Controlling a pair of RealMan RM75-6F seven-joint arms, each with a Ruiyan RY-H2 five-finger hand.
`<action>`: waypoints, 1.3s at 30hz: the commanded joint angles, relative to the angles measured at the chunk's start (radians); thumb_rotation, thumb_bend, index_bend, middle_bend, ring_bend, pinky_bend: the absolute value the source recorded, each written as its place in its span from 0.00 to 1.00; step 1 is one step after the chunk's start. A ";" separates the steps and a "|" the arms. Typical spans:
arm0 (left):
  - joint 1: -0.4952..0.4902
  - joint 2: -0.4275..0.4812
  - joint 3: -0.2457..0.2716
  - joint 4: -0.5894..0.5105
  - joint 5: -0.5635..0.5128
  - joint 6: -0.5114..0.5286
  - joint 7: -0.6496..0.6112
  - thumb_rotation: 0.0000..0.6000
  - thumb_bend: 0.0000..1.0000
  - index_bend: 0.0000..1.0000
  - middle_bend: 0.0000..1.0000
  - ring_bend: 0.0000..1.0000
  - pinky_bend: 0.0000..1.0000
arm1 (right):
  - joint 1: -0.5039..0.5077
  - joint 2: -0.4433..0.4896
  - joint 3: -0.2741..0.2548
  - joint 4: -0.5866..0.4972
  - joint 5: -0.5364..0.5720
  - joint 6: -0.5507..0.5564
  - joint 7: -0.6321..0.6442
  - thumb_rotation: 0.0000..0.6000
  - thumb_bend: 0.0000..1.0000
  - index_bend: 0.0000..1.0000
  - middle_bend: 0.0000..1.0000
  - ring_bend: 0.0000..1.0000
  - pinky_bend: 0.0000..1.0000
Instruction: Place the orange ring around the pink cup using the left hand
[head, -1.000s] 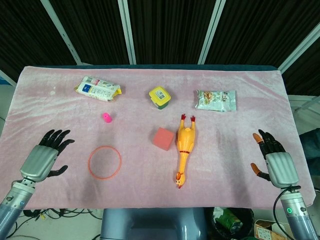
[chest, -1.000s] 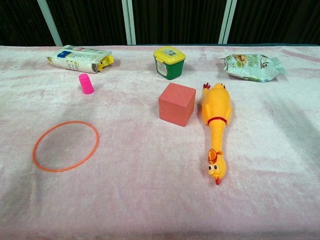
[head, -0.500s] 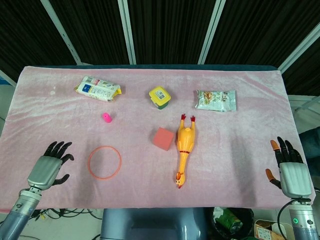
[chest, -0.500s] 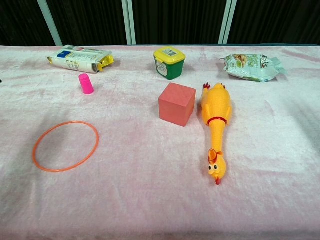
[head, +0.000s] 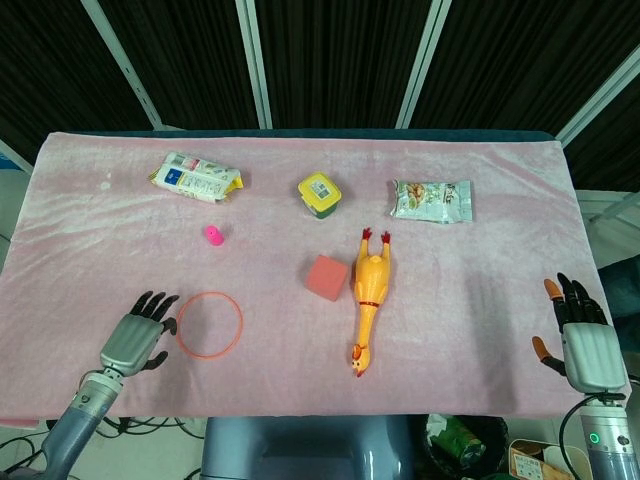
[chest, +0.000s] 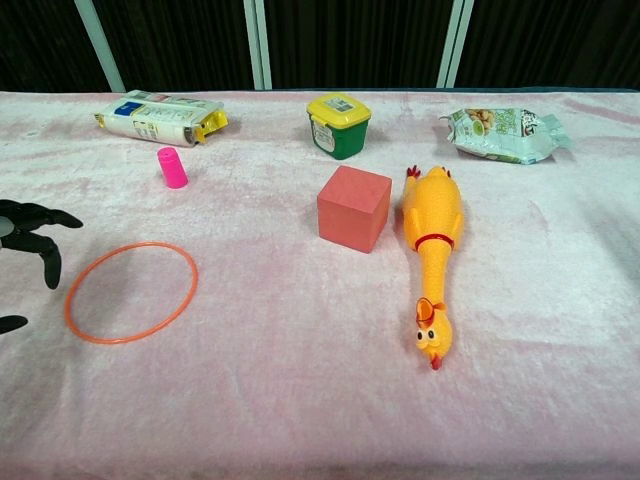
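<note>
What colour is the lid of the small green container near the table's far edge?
Yellow. The lid on the small green container shows best in the chest view.

- The pink cloth (head: 480, 290) is lit evenly and brightly from overhead in both views, while the curtained backdrop is left nearly black.
- Soft, short shadows are cast beside the red cube (chest: 353, 207) and along the rubber chicken (chest: 431, 250).
- No harsh glare is seen; a faint sheen is caught on the snack bag (chest: 505, 134).
- Focus is held sharp across the table in both views, and no motion blur is recorded.
- Slight wide-angle bending is shown at the head view's edges.
</note>
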 joint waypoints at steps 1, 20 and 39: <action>-0.007 -0.016 -0.002 0.015 0.009 -0.005 0.010 1.00 0.28 0.46 0.08 0.00 0.00 | 0.000 -0.002 0.004 0.004 0.007 -0.008 -0.005 1.00 0.23 0.00 0.00 0.00 0.18; -0.013 -0.086 0.017 0.071 0.015 -0.028 0.099 1.00 0.31 0.47 0.08 0.00 0.00 | -0.006 -0.004 0.028 0.019 0.011 -0.014 0.007 1.00 0.23 0.00 0.00 0.00 0.18; -0.024 -0.110 0.006 0.089 -0.005 -0.052 0.099 1.00 0.34 0.52 0.08 0.00 0.00 | -0.012 -0.001 0.041 0.012 -0.001 -0.015 0.010 1.00 0.23 0.00 0.00 0.00 0.18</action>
